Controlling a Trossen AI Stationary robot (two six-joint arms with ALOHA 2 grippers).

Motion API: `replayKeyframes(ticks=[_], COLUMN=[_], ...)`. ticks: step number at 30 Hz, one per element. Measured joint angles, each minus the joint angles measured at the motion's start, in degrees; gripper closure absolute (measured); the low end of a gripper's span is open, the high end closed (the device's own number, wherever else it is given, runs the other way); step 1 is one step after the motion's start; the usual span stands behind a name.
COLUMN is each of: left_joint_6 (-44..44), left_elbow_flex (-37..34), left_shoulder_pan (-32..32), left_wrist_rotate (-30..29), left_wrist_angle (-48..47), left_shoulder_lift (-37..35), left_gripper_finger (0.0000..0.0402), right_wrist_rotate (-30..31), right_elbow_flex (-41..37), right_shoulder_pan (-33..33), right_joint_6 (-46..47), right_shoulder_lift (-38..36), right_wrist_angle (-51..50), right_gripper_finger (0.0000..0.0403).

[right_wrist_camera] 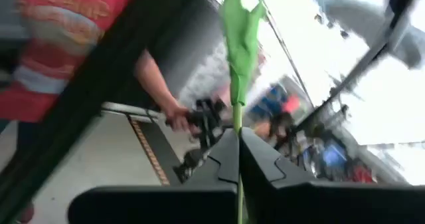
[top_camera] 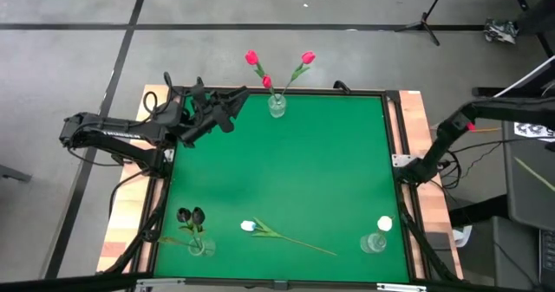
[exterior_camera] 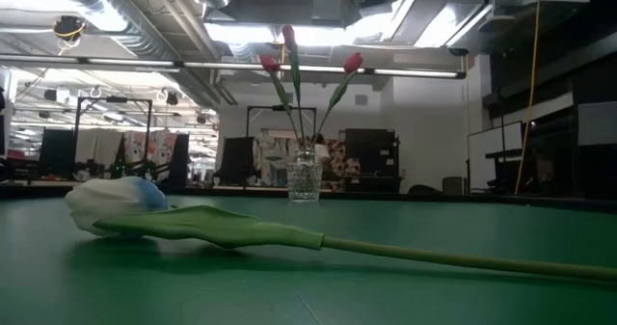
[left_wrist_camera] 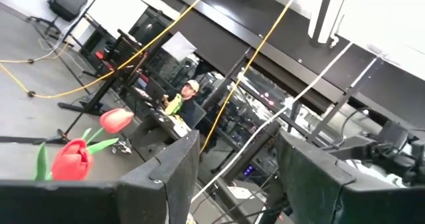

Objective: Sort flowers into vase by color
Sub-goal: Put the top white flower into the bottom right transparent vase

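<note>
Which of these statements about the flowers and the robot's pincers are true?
1. A white tulip lies flat on the green table. True.
2. The vase nearest the left pincer holds black tulips. False: it holds three red tulips.
3. The left pincer grips a flower. False: it is open and empty.
4. The right pincer is shut on a green stem. True.

Two dark jointed arms, black cabling along them, left hand (top_camera: 227, 110) with flat black fingers (left_wrist_camera: 169, 177)
</note>
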Motion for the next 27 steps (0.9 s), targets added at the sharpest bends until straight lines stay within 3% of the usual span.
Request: replayKeyframes(ticks=[3,8,11,12,16,23,27], left_joint_6=[0.0,0.35,0.45,0.81,1.56,-1.94,-4.55], left_elbow_flex=[-0.02,-0.02,-0.02,-0.02,-0.02,-0.07,-0.07], left_shoulder_pan=[-0.69,-1.62,-1.56,-1.56,-1.56,-1.56,-1.56], left_wrist_rotate=[-1.11,-1.84,-2.24,-2.29,-2.29,-2.27,-2.27], left_wrist_angle=[-0.02,-0.05,-0.19,-0.22,-0.37,-4.43,-8.2], left_shoulder_lift=[0.0,0.0,0.0,0.0,0.0,0.02,0.02], left_gripper_finger=[0.0208,0.0208,0.0208,0.0208,0.0208,0.0208,0.0208], right_wrist_rotate=[7.52,7.45,4.3,4.51,4.74,5.28,5.28], right_elbow_flex=[-3.28,-7.86,-11.26,-13.35,-26.16,-50.76,-62.9], right_shoulder_pan=[-1.35,-7.29,-9.03,-9.56,-12.65,-19.79,-27.24], right_joint_6=[14.96,51.54,74.17,80.22,84.45,108.91,116.97], right_shoulder_lift=[-3.28,-8.47,-10.94,-11.79,-18.04,-28.2,-30.93], right_wrist_angle=[-10.2,-37.42,-53.39,-54.39,-52.03,-52.09,-42.94], right_gripper_finger=[0.0403,0.0403,0.0403,0.0403,0.0403,0.0403,0.0403])
